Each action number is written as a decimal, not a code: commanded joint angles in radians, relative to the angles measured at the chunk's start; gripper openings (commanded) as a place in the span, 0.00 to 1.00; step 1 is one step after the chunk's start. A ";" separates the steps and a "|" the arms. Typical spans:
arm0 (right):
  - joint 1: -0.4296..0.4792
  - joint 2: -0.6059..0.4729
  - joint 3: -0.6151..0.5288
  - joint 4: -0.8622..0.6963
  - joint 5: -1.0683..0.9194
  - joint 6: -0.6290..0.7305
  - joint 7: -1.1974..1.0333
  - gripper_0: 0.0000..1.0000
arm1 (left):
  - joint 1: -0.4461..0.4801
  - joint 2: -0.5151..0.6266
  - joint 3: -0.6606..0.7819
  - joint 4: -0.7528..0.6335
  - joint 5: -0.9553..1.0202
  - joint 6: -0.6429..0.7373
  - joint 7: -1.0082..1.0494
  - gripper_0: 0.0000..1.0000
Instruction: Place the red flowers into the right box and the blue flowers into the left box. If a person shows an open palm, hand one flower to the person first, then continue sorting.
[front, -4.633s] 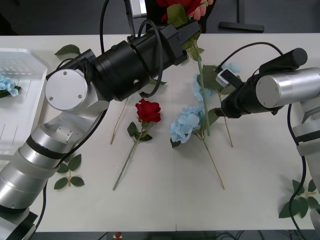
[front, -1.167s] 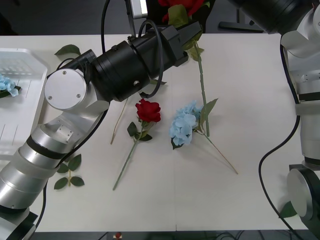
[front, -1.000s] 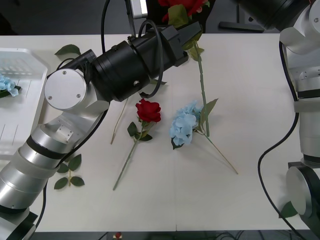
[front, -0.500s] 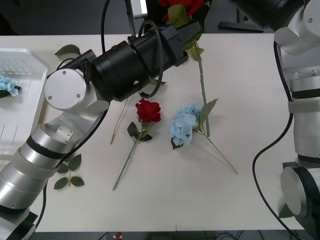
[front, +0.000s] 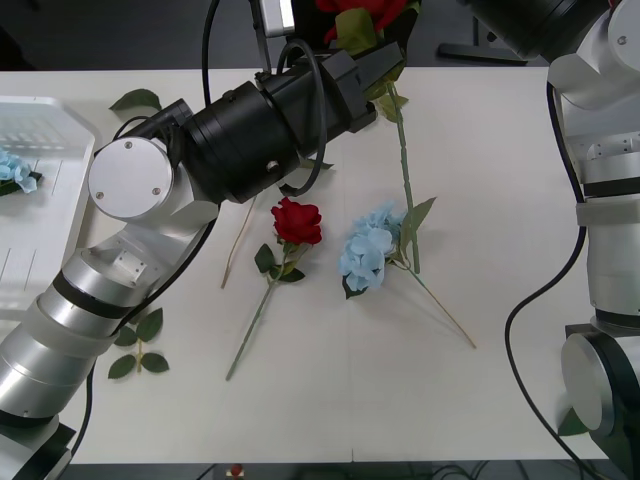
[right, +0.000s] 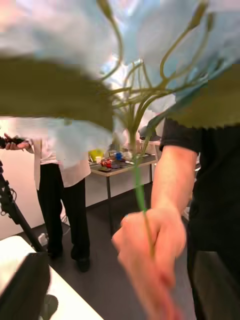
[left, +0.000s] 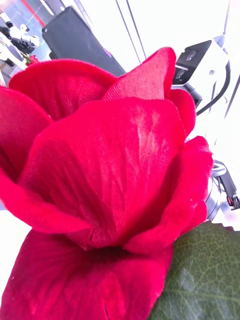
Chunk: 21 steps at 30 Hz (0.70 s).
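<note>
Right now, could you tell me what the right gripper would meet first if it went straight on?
Most likely the person's hand, closed around the thin green stem of the pale blue fluffy hydrangea flower directly ahead; how far off is unclear.

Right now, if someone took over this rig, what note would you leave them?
Left claw: shut on a red rose, held over the far edge of the table.
Right arm: raised; a person's hand grips the stem of the blue hydrangea at its wrist camera.
Done: one hydrangea in the left box.
Left: table rose, table hydrangea, the held rose.
</note>
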 joint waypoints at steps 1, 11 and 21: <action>-0.037 0.004 -0.010 -0.014 -0.038 0.000 -0.014 0.99 | 0.012 -0.023 0.013 -0.037 0.007 0.006 -0.027 0.00; -0.037 -0.017 -0.027 -0.002 -0.004 0.063 -0.022 1.00 | 0.012 -0.028 0.012 -0.037 0.007 0.008 -0.028 0.00; -0.035 -0.081 -0.030 0.027 0.280 0.384 -0.169 1.00 | 0.012 -0.028 0.013 -0.037 0.007 0.008 -0.030 0.00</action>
